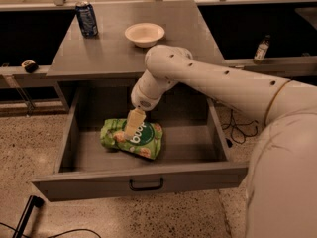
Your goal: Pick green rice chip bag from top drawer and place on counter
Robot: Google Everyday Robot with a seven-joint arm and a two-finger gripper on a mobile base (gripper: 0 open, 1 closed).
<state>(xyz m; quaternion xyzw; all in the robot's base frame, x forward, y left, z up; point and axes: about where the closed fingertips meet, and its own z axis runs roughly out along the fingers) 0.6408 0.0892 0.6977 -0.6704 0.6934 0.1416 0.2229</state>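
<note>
The top drawer [138,175] stands pulled out across the lower middle of the frame, its black handle [146,185] at the centre of the front panel. Inside, left of centre, lies the green rice chip bag [147,144] flat on the drawer floor, its dark round label facing up. The white arm [223,83] reaches in from the right edge and bends down over the drawer; the gripper [132,128] points downward with its tip at the bag's upper face, overlapping the label. Whether it is spread or closed cannot be told. Above, the counter [109,51] carries a pale bowl [144,33] near the top centre and a blue can [87,19] at upper left – both well apart from the arm.
</note>
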